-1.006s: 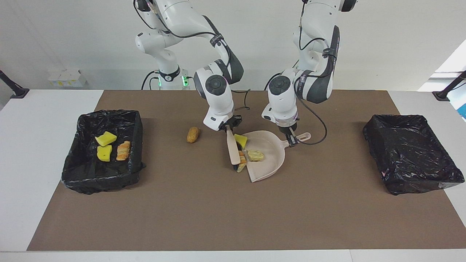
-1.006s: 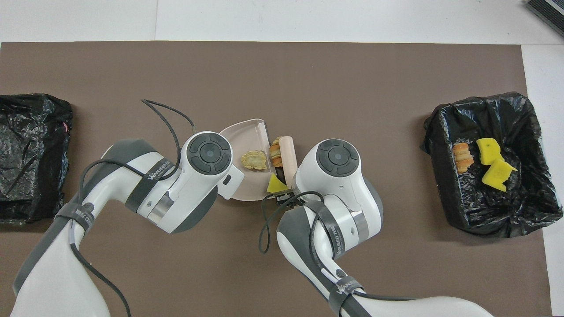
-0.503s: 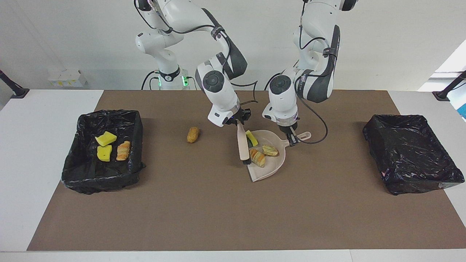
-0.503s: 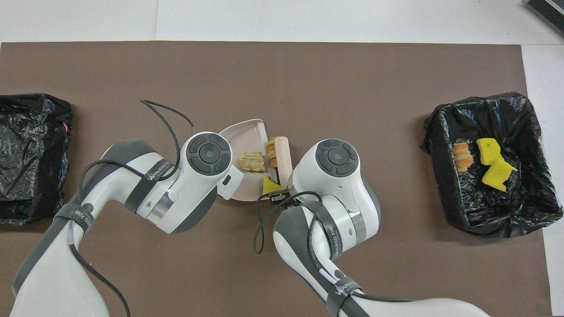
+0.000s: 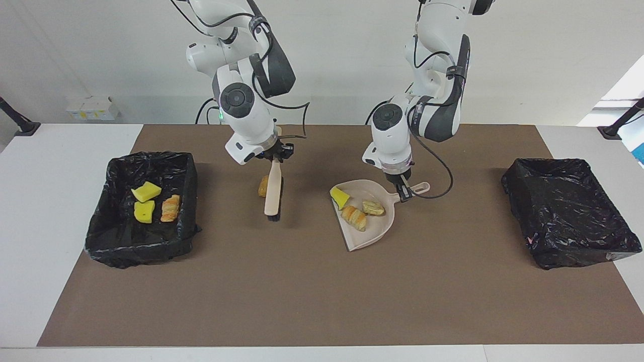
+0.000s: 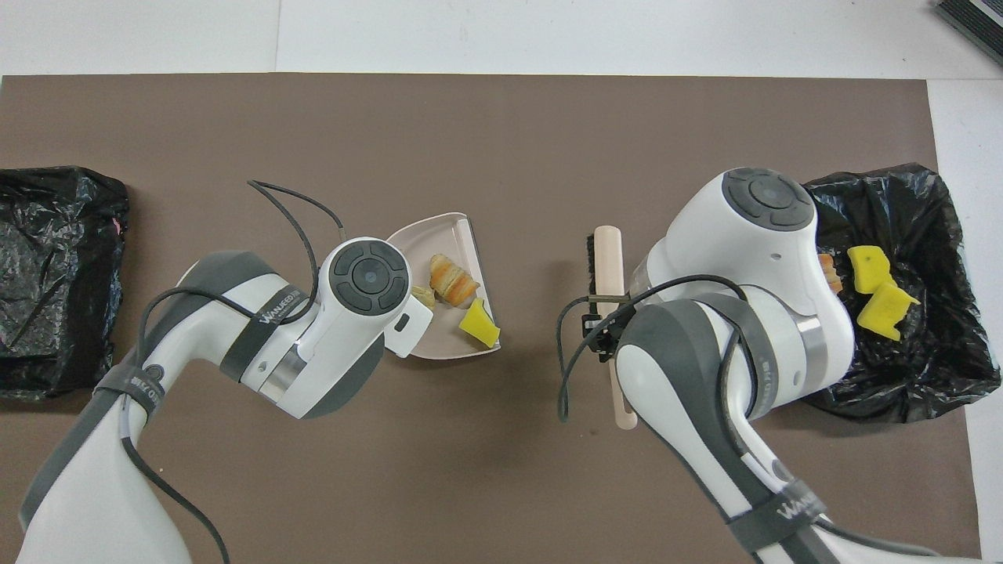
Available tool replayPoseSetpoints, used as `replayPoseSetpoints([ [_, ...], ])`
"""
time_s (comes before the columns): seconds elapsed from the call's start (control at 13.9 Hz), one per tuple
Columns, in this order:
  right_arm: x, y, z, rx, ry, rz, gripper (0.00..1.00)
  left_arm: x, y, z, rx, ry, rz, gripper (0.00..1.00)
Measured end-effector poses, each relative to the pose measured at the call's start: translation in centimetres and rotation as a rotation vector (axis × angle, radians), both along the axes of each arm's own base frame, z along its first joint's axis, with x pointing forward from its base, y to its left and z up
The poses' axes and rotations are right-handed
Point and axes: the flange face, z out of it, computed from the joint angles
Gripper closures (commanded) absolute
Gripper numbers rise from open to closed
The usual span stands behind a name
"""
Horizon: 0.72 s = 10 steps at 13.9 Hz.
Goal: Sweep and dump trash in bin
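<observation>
**a:** since a second ago the right tool (image 5: 274,157) has swung the brush (image 5: 272,193) away from the dustpan (image 5: 375,236) toward the right arm's end of the counter (image 5: 312,291). it's now up over the stray brown piece (image 5: 262,186), clenched on the brush handle. all three scraps it was pushing at the lip are now inside the pan: the yellow sponge chunk (image 5: 339,196), the striped pastry (image 5: 354,217) and the paler pastry bit (image 5: 373,207).

**b:** and the left tool (image 5: 402,191)?

**a:** hasn't budged, clamped on the dustpan handle (image 5: 417,189), pan flat on the mat. three more scraps are already in the bin (image 5: 115,241) at the right arm's end: two yellow chunks (image 5: 145,201) and a pastry (image 5: 170,208). the other bin (image 5: 578,251), at the left arm's end, looks empty.

**b:** so what goes wrong from here?

**a:** my guess is the brown piece. it looks rounded, so if the bristles land on top of it or clip it off-centre it could roll sideways instead of heading for the pan. it's also well apart from the pan, so a long push gives it plenty of chances to slip off the brush end.

**b:** and the pan?

**a:** the sponge chunk sits right at the open lip. tip the pan forward on the lift and it probably slides straight back out.
</observation>
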Motion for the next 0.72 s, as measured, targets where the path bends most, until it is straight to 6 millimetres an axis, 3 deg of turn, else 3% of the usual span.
replayPoseSetpoints([
  [0.14,-1.8,-3.2,-1.7,-0.022,0.034,-0.041,1.00,-0.4,-0.1,-0.1,0.003,0.003,-0.007,1.00],
  [0.36,-6.1,-6.3,-3.5,-0.016,-0.002,-0.088,1.00,-1.8,-0.7,-0.1,0.026,0.000,-0.046,1.00],
  [0.57,-10.6,-7.4,-5.6,-0.009,-0.046,-0.098,1.00,-3.0,-1.2,-0.2,0.059,-0.007,-0.092,1.00],
  [0.72,-11.5,-7.0,-7.2,-0.014,-0.065,-0.102,1.00,-3.3,-1.2,-0.2,0.063,-0.006,-0.098,1.00],
])
